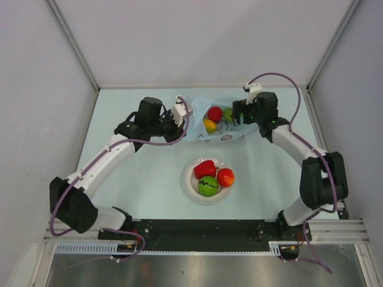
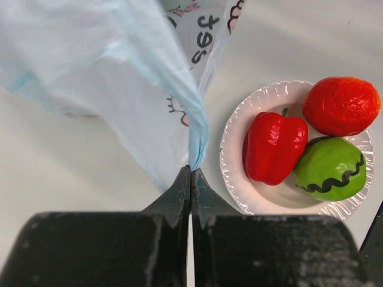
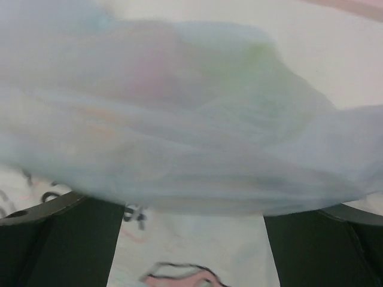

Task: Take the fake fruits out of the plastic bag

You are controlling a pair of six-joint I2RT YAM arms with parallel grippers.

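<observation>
The light-blue plastic bag (image 1: 218, 133) lies at the back of the table with a red fruit (image 1: 215, 113), a yellow-orange fruit (image 1: 209, 125) and a green one (image 1: 228, 113) showing in its mouth. My left gripper (image 1: 178, 115) is shut on the bag's left edge; the wrist view shows the film (image 2: 119, 78) pinched at the gripper's tips (image 2: 190, 171). My right gripper (image 1: 238, 117) stands open at the bag's right side. Its fingers (image 3: 60, 239) are wide apart, with blurred bag film (image 3: 179, 131) across and between them.
A white plate (image 1: 190, 182) sits in front of the bag, between the arms. It holds a red pepper (image 2: 272, 146), a red-orange fruit (image 2: 341, 106) and a green fruit with a dark wavy line (image 2: 332, 167). Grey walls enclose the table on three sides.
</observation>
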